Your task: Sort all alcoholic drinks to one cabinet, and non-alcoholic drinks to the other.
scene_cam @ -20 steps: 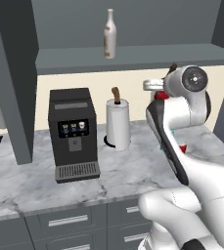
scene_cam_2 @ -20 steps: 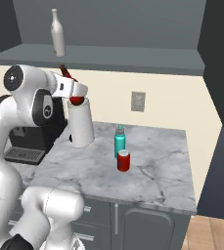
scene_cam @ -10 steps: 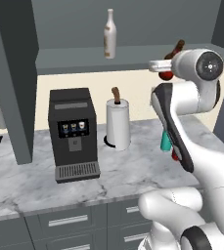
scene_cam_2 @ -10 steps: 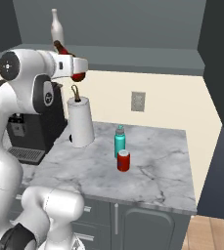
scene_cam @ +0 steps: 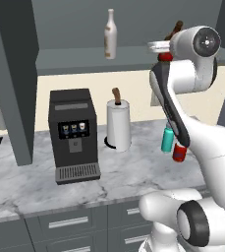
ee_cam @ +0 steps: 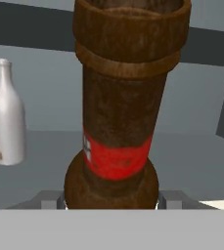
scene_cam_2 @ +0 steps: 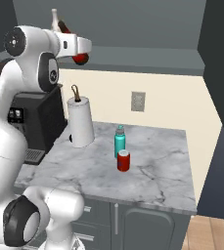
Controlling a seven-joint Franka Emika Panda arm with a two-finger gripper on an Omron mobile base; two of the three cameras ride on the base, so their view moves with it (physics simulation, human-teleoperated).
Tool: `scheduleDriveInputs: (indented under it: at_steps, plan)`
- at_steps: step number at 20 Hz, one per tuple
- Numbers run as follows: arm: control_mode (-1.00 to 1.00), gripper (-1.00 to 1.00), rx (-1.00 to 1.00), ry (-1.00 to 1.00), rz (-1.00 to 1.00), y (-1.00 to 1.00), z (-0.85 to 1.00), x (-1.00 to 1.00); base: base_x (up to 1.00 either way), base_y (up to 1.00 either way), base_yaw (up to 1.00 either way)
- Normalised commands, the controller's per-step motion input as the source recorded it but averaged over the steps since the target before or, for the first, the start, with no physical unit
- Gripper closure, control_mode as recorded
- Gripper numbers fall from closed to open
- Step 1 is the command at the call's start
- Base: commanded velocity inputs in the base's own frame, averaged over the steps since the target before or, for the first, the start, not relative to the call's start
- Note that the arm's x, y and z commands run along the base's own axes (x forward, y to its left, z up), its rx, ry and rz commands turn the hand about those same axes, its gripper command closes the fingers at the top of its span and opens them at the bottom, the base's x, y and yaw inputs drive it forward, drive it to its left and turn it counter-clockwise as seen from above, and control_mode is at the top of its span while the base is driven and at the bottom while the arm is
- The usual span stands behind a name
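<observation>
Grey-veined marble counter [scene_cam_2: 157, 171] carries the teal bottle [scene_cam_2: 119, 141] and red soda can [scene_cam_2: 123, 160]. My pincer [ee_cam: 111, 202] is clamped on the brown bottle [ee_cam: 121, 112]; the hand view shows its red label.

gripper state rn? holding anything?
Gripper: shut on the brown glass bottle with the red label, raised at cabinet shelf height near the white bottle.

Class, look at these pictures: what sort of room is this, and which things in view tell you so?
Most likely a kitchen: a coffee machine and paper-towel roll stand on a marble counter above grey drawers, with a wall cabinet shelf overhead.
</observation>
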Motion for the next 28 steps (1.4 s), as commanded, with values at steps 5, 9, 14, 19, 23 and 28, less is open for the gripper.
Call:
scheduleDriveInputs:
  at_steps: [5,9,14,19,23,28]
  plan:
    - [-1.00,1.00,0.05,0.04,0.00,-0.24,0.00,0.81,0.00,0.00,0.00]
    - [-1.00,1.00,0.05,0.03,0.00,-0.22,0.00,0.77,0.00,0.00,0.00]
    - [-1.00,1.00,0.01,0.03,0.00,-0.05,-0.19,0.76,0.00,0.00,0.00]
    - [-1.00,1.00,0.00,0.05,0.00,0.00,-0.36,0.68,0.00,0.00,0.00]
    - [-1.00,1.00,0.00,0.03,0.00,0.00,-0.28,0.49,0.00,0.00,0.00]
    - [-1.00,1.00,0.00,0.00,0.00,0.00,-0.06,0.27,0.00,0.00,0.00]
